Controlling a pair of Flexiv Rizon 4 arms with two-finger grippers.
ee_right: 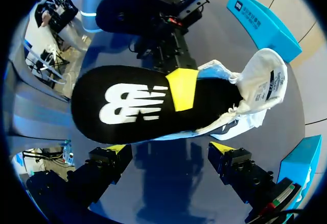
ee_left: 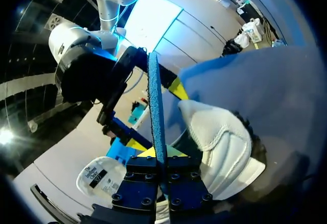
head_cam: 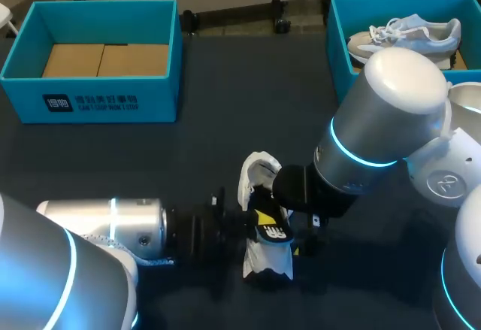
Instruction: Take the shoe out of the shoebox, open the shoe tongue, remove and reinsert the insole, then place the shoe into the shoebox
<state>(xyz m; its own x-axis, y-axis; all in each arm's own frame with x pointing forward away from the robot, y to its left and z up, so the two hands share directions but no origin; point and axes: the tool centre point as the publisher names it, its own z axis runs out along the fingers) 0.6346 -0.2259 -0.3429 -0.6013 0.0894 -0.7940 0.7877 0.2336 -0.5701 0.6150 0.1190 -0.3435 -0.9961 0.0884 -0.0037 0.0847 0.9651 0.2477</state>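
Dark worktop (head_cam: pixel 225 119), middle of near edge: white fabric shoe (head_cam: pixel 256 174) | left gripper (ee_left: pixel 156 155) clamped on black logo-printed foam insole (ee_right: pixel 133 104) | right gripper (ee_right: pixel 168 152) spread wide, empty, beside shoe | advice: steady shoe, keep tongue back, feed insole toe-first and flat.

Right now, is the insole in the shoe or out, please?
Mostly out: the insole shows its printed face bare against the shoe; far end, cannot tell.
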